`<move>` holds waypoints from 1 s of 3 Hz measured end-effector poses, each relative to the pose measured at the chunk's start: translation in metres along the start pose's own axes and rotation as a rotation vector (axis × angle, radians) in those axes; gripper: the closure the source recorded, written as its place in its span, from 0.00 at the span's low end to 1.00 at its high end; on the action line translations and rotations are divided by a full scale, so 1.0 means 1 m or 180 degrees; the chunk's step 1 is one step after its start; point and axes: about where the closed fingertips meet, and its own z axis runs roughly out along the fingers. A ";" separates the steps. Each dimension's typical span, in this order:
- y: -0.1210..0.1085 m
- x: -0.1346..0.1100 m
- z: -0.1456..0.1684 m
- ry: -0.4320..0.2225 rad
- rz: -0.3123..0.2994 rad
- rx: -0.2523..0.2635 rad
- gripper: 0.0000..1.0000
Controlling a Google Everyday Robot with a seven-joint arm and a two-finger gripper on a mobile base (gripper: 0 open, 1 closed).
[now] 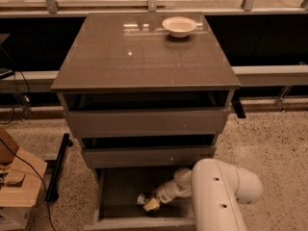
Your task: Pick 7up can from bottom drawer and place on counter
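- The bottom drawer [120, 191] stands pulled out towards the camera, and I see into its dark, shallow tray.
- The white arm [221, 196] comes in from the lower right and bends down into this drawer.
- The gripper [147, 202] is low inside the drawer, near the middle of the tray and close to its floor.
- The gripper is closing, but I cannot tell whether it has hold of anything.
- I cannot make out the 7up can with certainty. Just at the tip of the gripper there is a small pale and dark shape [141, 198], and I cannot tell if this is the can or a part of the gripper.
- The counter [130, 57] is glossy and grey-brown, with reflections of light on its surface.
- A white bowl [179, 26] stands on this surface, near the far edge and a little to the right.
- The top drawer [144, 122] and the middle drawer [149, 156] each show a dark gap above their fronts.
- On the speckled floor [269, 143] at the left there is a cardboard box [19, 186], and a black bar [57, 167] lies between it and the cabinet.
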 end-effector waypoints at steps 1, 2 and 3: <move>0.015 -0.013 -0.021 -0.0177 -0.0026 -0.0008 1.00; 0.042 -0.038 -0.072 -0.0499 -0.0163 -0.0012 1.00; 0.074 -0.055 -0.129 -0.0738 -0.0362 0.0033 1.00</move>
